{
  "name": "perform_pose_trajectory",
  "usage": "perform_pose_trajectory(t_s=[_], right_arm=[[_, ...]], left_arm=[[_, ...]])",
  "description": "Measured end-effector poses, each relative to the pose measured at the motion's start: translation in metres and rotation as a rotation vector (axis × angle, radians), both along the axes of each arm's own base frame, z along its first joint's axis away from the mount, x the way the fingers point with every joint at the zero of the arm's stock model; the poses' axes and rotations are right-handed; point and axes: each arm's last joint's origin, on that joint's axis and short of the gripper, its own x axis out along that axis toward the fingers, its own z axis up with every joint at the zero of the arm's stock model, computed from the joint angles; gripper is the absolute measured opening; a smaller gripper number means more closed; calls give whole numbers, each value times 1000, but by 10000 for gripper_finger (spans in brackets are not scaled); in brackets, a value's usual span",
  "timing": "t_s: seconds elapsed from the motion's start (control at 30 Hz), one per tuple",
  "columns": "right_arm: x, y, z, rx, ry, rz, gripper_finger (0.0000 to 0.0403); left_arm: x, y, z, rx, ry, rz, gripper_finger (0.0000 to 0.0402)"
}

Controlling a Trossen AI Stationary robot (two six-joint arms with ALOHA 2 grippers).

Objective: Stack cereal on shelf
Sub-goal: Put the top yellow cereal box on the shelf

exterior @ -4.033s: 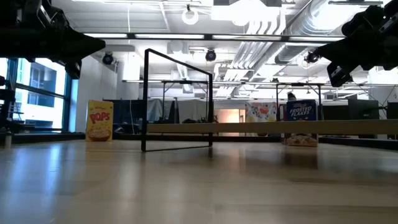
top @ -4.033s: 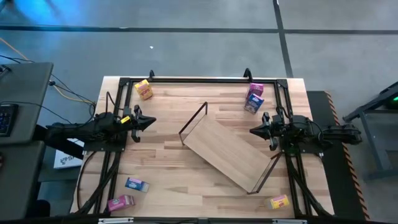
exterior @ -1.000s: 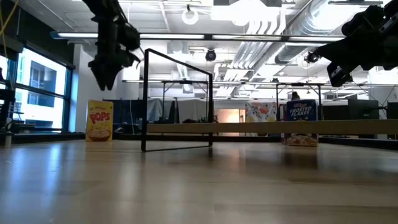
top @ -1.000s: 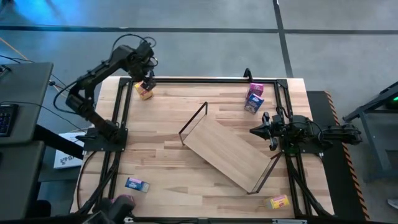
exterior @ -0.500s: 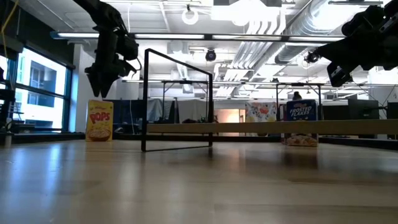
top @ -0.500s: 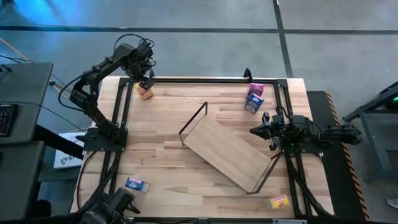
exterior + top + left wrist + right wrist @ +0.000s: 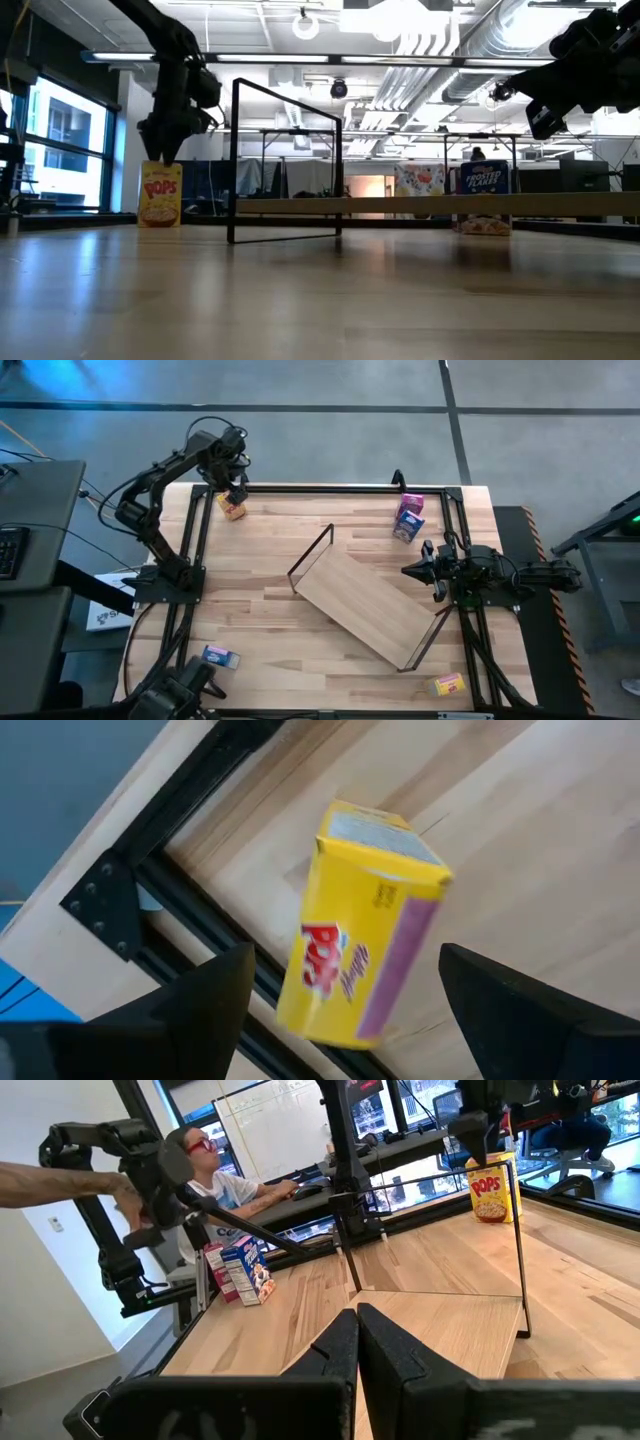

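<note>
High view shows our left tool [image 7: 233, 491] poised directly over the yellow cereal box [image 7: 233, 508] standing at the far left corner of the bench [image 7: 260, 575], the arm folded high at the elbow and reaching out so the wrist points almost straight down. We read that steep approach as a way to take the upright box from above. From the left wrist view the fingers [image 7: 190, 1005] are spread wide, one to each side of the box [image 7: 362, 925], holding nothing; the box sits between them and just below. In the low view the tool [image 7: 163, 135] hangs just above the box top [image 7: 160, 194]; we cannot tell whether it touches.

Our right tool [image 7: 412, 571] waits low beside the shelf [image 7: 365, 608], arm stretched level, its fingers [image 7: 340, 1342] closed together and empty. The shelf lies diagonally mid-bench, well apart from the left tool, with no boxes on it.

A blue box [image 7: 408, 526] and a pink box [image 7: 410, 505] stand behind the right tool
</note>
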Motion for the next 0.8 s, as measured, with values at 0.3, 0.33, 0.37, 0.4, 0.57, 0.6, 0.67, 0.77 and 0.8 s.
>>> perform_pose_trajectory(t_s=[0.3, 0.33, 0.37, 0.4, 0.57, 0.6, 0.67, 0.77, 0.8], right_arm=[[0, 0, 0, 0, 0, 0, 0], [0, 0, 0, 0, 0, 0, 0], [0, 0, 0, 0, 0, 0, 0], [0, 0, 0, 0, 0, 0, 0], [0, 0, 0, 0, 0, 0, 0], [0, 0, 0, 0, 0, 0, 0], [0, 0, 0, 0, 0, 0, 0], [0, 0, 0, 0, 0, 0, 0], [0, 0, 0, 0, 0, 0, 0]], left_arm=[[7, 13, -26, -48, 32, -12, 310], [7, 14, -28, -58, 37, -19, 310], [8, 14, -30, -68, 42, -19, 310], [8, 15, -32, -78, 48, -19, 309], [7, 14, -37, -121, 70, -21, 277], [7, 14, -38, -127, 74, -21, 267], [7, 14, -38, -129, 75, -19, 245], [7, 14, -38, -128, 75, -17, 213], [7, 14, -38, -127, 76, -11, 203]])
